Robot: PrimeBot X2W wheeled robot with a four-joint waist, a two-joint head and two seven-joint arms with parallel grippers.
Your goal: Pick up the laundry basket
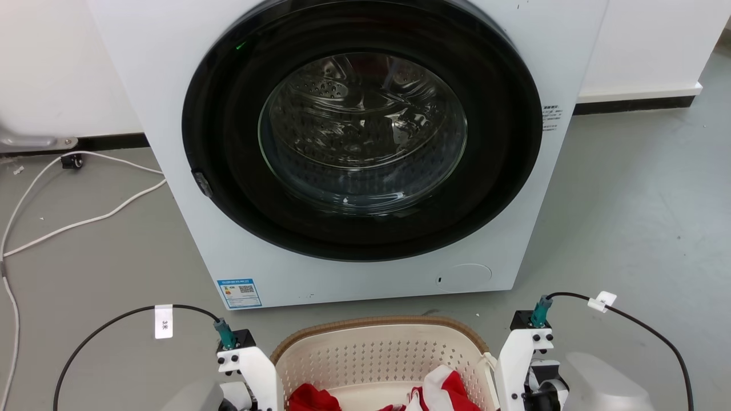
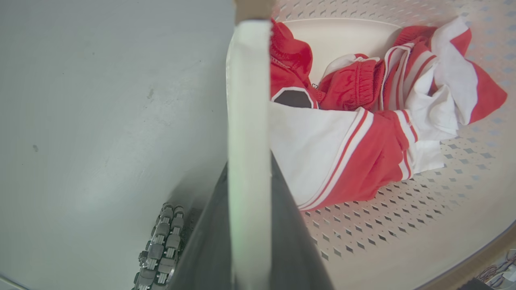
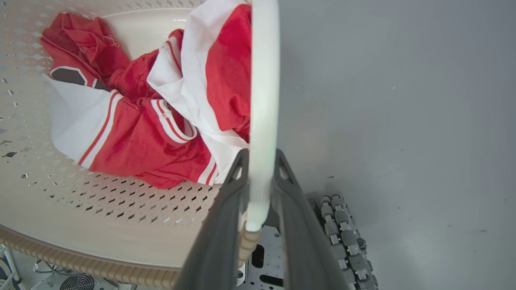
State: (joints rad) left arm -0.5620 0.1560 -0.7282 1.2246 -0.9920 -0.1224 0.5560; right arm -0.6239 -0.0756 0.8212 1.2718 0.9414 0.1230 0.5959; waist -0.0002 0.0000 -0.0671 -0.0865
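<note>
The laundry basket point(image 1: 377, 354), cream-white and perforated with a brown woven-look rim, sits at the bottom centre of the head view between my two wrists. Red and white clothes point(image 2: 363, 133) lie inside it. In the left wrist view my left gripper point(image 2: 249, 161) is shut on the basket's white side handle point(image 2: 248, 100), one dark finger on each side. My right gripper point(image 3: 261, 157) is shut the same way on the opposite white handle point(image 3: 264, 80). The basket's wall point(image 3: 100, 209) curves away beside it, and the clothes point(image 3: 153, 121) are heaped against that handle.
A white washing machine point(image 1: 354, 142) with its round glass door closed stands right behind the basket. White cables point(image 1: 85, 220) trail over the grey floor at the left. My base's roller wheels point(image 2: 161, 245) point(image 3: 342, 237) show just beside and below the basket.
</note>
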